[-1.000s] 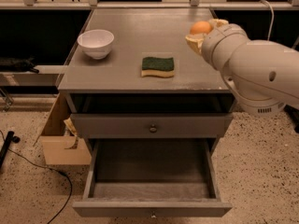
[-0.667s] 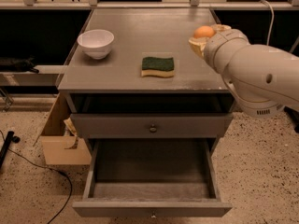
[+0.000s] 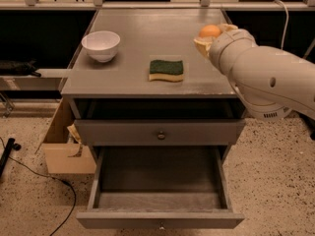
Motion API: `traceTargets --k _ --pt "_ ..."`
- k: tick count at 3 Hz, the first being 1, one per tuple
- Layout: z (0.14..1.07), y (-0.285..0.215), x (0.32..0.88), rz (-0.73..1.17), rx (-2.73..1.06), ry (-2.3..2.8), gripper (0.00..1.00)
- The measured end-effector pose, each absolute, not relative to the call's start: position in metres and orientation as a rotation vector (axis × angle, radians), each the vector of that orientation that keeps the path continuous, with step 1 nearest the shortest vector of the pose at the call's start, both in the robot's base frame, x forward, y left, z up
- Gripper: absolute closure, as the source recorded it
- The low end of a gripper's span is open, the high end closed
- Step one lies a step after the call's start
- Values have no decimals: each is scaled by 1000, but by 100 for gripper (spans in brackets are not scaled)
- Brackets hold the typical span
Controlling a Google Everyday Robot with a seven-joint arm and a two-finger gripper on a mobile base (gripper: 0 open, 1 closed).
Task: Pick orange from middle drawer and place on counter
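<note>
The orange (image 3: 210, 31) sits between the pale fingers (image 3: 201, 44) of my gripper (image 3: 212, 35), which is shut on it. The gripper holds it over the right side of the counter (image 3: 142, 33), near the right edge; I cannot tell if the orange touches the surface. The white arm reaches in from the right. The middle drawer (image 3: 106, 183) is pulled wide open below, and its grey floor is bare. Its knob (image 3: 160, 226) shows at the bottom edge.
A white bowl (image 3: 101, 44) stands at the counter's left. A green sponge (image 3: 166, 70) lies at the middle front. A shallower closed drawer front (image 3: 123, 132) sits above the open one. A cardboard box (image 3: 61, 149) and a black cable (image 3: 47, 181) lie on the floor to the left.
The gripper with the orange has shifted only slightly over the counter's right side. The drawer, bowl and sponge have not moved.
</note>
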State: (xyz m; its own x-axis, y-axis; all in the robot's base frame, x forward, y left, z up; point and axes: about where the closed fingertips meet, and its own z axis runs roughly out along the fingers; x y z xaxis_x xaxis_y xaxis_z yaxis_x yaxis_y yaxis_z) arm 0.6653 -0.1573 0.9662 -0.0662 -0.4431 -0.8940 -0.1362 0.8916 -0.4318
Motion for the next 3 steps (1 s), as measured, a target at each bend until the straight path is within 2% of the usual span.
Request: traceTargets --k 2,3 --pt "968 -152 685 -45 -290 1695 100" --pt "959 -156 686 -23 -256 1714 100"
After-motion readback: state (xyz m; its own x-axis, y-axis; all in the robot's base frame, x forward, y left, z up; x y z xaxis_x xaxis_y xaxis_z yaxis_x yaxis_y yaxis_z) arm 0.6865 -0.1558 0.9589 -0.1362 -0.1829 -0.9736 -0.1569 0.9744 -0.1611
